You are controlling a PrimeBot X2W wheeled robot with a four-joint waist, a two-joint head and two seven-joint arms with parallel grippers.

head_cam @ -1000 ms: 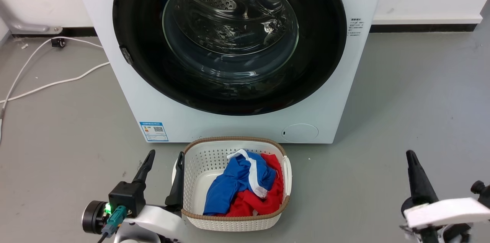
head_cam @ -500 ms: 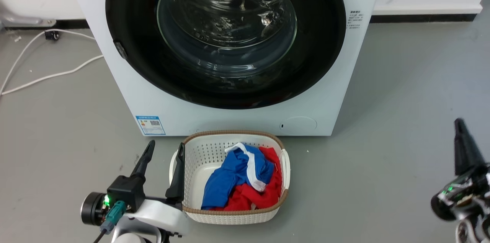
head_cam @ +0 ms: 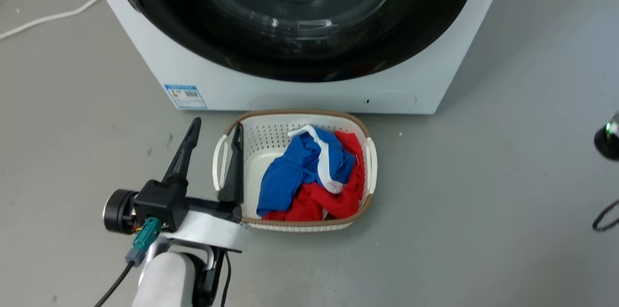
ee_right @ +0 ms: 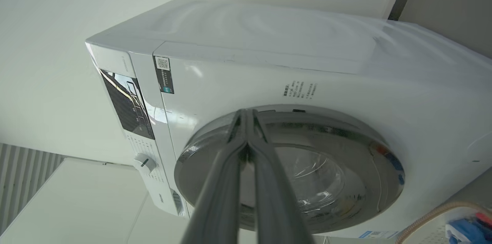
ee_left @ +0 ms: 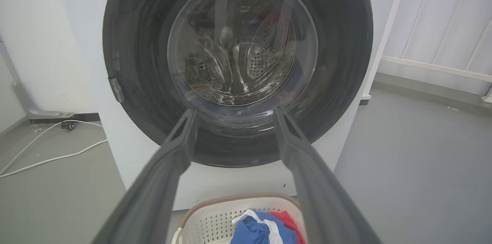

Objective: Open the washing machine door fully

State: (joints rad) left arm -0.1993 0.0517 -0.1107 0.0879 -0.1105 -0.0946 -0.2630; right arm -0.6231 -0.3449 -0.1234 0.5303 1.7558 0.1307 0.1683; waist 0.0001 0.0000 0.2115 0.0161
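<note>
Nearest in, at the lower left of the head view, the left gripper [head_cam: 215, 130] hangs low with its fingers spread wide and nothing between them, one finger crossing the left rim of the laundry basket [head_cam: 220, 162] in the picture. That basket, heaped with blue and red clothes [head_cam: 309, 186], sits on the grey floor [head_cam: 483, 176] just in front of the washing machine [head_cam: 309, 96], close under its white lower panel. Beyond it, across the top of the frame, the washing machine door [head_cam: 300, 63] lies flat against the machine front, shut as far as I can judge, glass bowl sunk away from us. In the left wrist view the door [ee_left: 134, 63] stands dead ahead of the spread left gripper [ee_left: 235, 114], well apart from it, with a small grey tab [ee_left: 115, 88] on the rim at frame left, a hinge by my reading. Now the right wrist view, rolled sideways: the right gripper [ee_right: 246, 112], fingers pressed together and empty, points its tips at the door [ee_right: 346, 132] rim near the top of that frame, the side opposite the tab as I work it out; contact I cannot tell. So the right arm looks the nearer one, and the pull should come outward from that edge, swinging toward the tab side. Open floor lies right of the machine; the white cable [head_cam: 48, 17] at upper left and the basket below are the things to mind.
</note>
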